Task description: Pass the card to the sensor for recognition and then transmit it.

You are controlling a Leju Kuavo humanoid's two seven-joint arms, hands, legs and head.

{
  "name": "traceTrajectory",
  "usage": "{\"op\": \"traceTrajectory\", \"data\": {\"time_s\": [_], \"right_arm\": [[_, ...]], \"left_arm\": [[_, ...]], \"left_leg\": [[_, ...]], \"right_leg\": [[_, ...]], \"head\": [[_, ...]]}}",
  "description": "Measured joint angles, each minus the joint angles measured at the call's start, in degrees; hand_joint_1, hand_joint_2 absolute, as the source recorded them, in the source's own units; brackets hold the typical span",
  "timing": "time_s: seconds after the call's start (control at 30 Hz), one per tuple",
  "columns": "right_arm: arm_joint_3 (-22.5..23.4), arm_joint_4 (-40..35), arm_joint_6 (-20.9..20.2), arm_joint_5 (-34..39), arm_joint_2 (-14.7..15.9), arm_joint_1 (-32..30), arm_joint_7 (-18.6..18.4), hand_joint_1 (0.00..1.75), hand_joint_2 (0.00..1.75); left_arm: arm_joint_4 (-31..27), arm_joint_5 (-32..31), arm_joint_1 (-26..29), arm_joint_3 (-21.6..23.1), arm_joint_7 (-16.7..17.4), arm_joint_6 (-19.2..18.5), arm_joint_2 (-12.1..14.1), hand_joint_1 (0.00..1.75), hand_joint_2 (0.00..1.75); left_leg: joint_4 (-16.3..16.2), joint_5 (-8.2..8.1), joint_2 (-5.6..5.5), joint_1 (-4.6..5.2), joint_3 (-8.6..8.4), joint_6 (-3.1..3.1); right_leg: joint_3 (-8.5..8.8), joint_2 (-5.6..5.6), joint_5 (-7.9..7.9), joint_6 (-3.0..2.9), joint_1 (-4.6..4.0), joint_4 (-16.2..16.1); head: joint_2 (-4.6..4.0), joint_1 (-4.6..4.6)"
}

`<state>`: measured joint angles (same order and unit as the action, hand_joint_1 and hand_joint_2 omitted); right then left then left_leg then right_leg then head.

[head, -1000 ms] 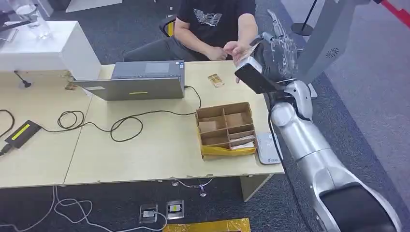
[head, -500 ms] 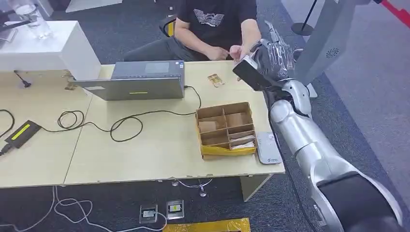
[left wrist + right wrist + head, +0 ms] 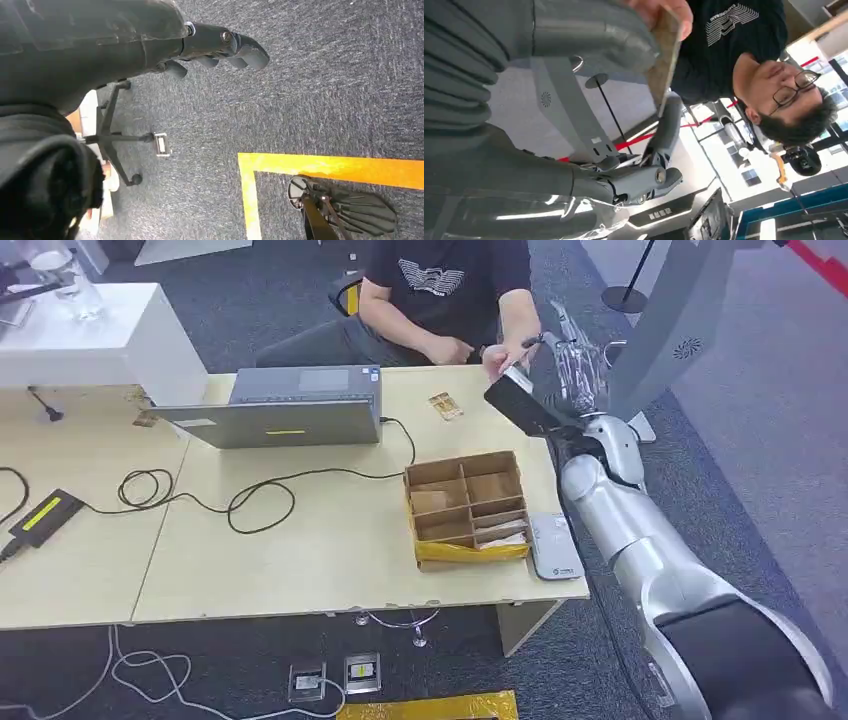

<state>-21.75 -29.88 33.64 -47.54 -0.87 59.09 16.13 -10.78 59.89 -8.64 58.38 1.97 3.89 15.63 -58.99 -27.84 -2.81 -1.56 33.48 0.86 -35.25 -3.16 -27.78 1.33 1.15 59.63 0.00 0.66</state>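
Card (image 3: pixel 663 60) handover is under way: my right robot hand (image 3: pixel 560 365) is releasing it beyond the compartment box (image 3: pixel 466 504) while the person's hand (image 3: pixel 510 350) pinches it, so I should finish the release next.

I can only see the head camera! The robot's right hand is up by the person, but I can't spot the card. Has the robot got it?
Observer: No longer. In the right wrist view, the right hand is letting go of a tan card that still touches a dark finger.
Operator: Is the person grabbing it?
Observer: The person's fingers are on the card's far end.
Operator: Where's the robot's other hand?
Observer: The left hand hangs over grey carpet, with its fingers open and nothing in them.
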Motion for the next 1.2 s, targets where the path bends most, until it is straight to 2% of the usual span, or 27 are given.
{"op": "traceTrajectory", "data": {"time_s": [0.5, 0.63, 0.77, 1.0, 1.2], "right_arm": [[0.02, 2.19, 1.57, 1.23, 0.09, -0.30, 2.58, 0.00, 0.00], [0.13, 2.40, -0.64, 3.35, 0.24, -0.29, 2.47, 0.00, 0.00], [0.35, 2.69, -3.06, 4.70, 2.01, -0.03, 2.05, 0.00, 0.00], [2.78, 3.58, -8.29, 9.78, 9.14, 2.04, 2.34, 0.00, 0.00], [8.11, 5.73, -13.82, 19.65, 19.15, 3.93, 0.37, 0.00, 0.00]], "left_arm": [[0.00, 0.09, 0.00, 0.48, -0.02, -0.28, -0.02, 0.00, 0.00], [0.00, 0.37, 0.00, 0.50, -0.02, -0.39, -0.02, 0.00, 0.00], [0.00, 0.81, 0.02, 0.50, -0.04, -0.52, -0.02, 0.00, 0.00], [0.00, 2.19, 0.24, 0.50, 0.07, -0.99, 0.00, 0.00, 0.00], [0.00, 2.86, 0.60, 0.50, 0.04, -1.92, -0.02, 0.00, 0.00]], "left_leg": [[0.00, 0.00, 0.00, -0.01, 0.00, 0.00], [-0.01, 0.00, 0.00, -0.01, -0.02, 0.00], [-0.02, 0.00, -0.02, -0.01, -0.02, 0.00], [-0.07, -0.01, -0.06, 0.08, -0.02, -0.01], [-0.08, -0.03, -0.14, 0.11, 0.02, -0.04]], "right_leg": [[0.00, 0.00, 0.00, 0.00, -0.01, 0.00], [-0.01, -0.01, 0.00, 0.00, -0.01, 0.00], [0.01, 0.01, 0.00, 0.00, -0.01, -0.01], [-0.01, 0.04, 0.01, 0.01, 0.07, -0.04], [-0.02, 0.07, 0.01, 0.02, 0.11, -0.07]], "head": [[0.00, -0.02], [0.00, -0.02], [0.00, -0.02], [0.00, -0.04], [0.00, -0.04]]}}
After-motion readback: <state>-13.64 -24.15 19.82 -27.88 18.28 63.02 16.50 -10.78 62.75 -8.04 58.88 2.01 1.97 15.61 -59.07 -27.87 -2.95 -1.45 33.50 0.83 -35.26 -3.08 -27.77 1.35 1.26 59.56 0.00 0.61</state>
